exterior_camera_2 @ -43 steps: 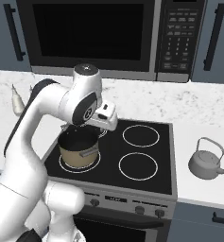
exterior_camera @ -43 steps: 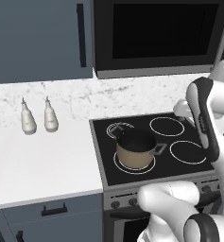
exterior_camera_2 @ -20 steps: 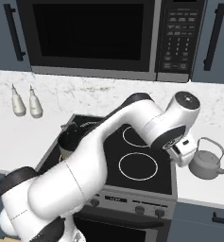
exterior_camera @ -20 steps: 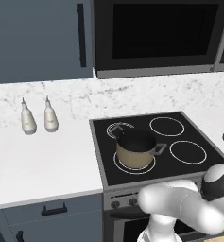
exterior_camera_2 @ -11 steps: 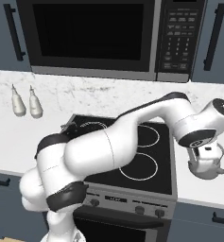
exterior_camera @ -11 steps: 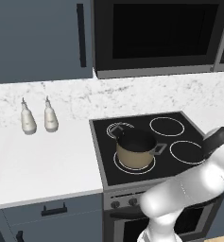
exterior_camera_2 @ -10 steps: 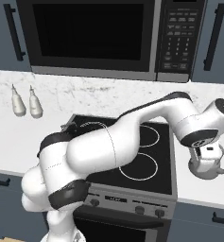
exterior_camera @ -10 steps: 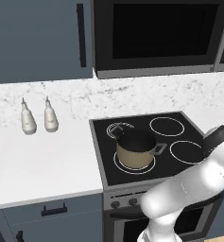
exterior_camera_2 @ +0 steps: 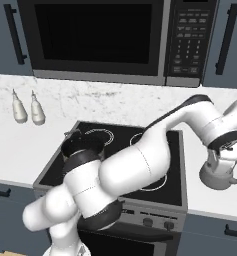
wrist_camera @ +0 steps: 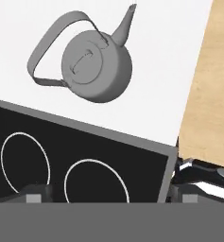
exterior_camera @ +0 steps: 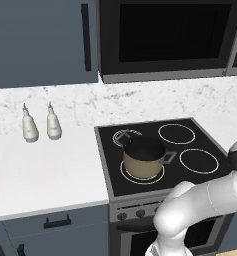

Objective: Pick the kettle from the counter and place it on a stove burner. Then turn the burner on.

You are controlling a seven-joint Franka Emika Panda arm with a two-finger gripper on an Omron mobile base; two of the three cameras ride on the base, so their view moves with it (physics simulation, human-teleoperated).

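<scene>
One kettle [wrist_camera: 95,65] is counted on the counter [exterior_camera: 45,170], and one tan pot [exterior_camera: 143,160] on the cooktop [exterior_camera: 110,150]. Four burner rings are seen on that cooktop. Two small bottles [exterior_camera: 30,126] are stood by the backsplash. One microwave [exterior_camera: 165,37] is mounted above.

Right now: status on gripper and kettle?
Gripper open, empty, above the kettle. Kettle upright on the counter, right of the cooktop. Front-right burner bare; pot sits front-left.

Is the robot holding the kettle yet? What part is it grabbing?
No, nothing is held. The gripper is open and hangs above the kettle, which sits on the counter beside the stove with its handle free.
</scene>
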